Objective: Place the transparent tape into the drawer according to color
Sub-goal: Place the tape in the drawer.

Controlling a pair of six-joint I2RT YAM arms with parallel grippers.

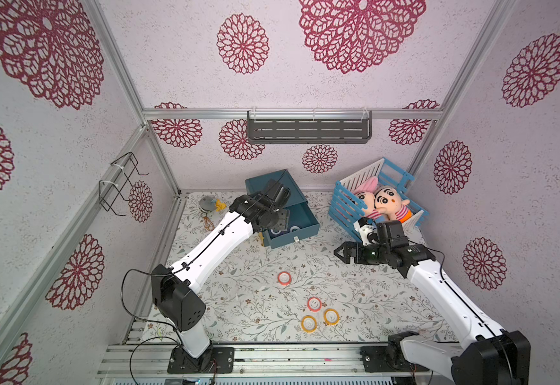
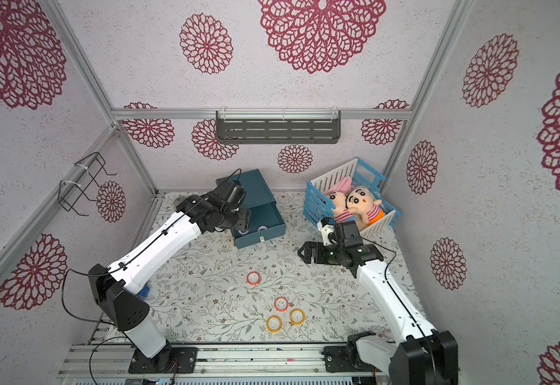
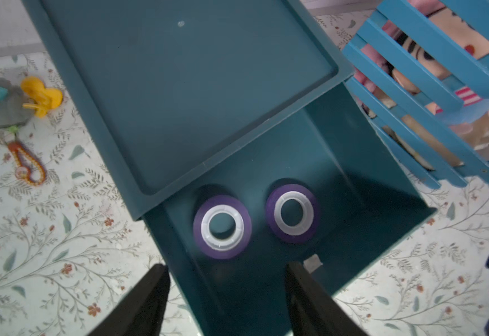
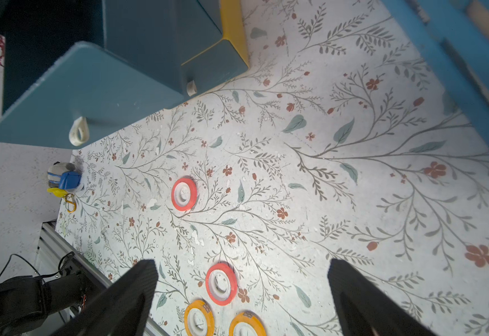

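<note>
Your left gripper (image 3: 227,264) hung released above the teal drawer (image 3: 383,186) holding both purple tape rolls (image 3: 222,227). You'd best have lifted straight up, clear of its walls. Your right gripper (image 4: 241,261) gaped empty. The red rolls (image 1: 314,304) and yellow rolls (image 1: 309,323) lay toward the surface's (image 1: 372,300) front edge.

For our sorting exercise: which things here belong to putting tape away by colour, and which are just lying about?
Belong: purple tape rolls in the open drawer; red tape rolls and yellow-orange tape rolls on the table.
Lying about: crate, plush dolls, keychain toy, wall shelf.
</note>
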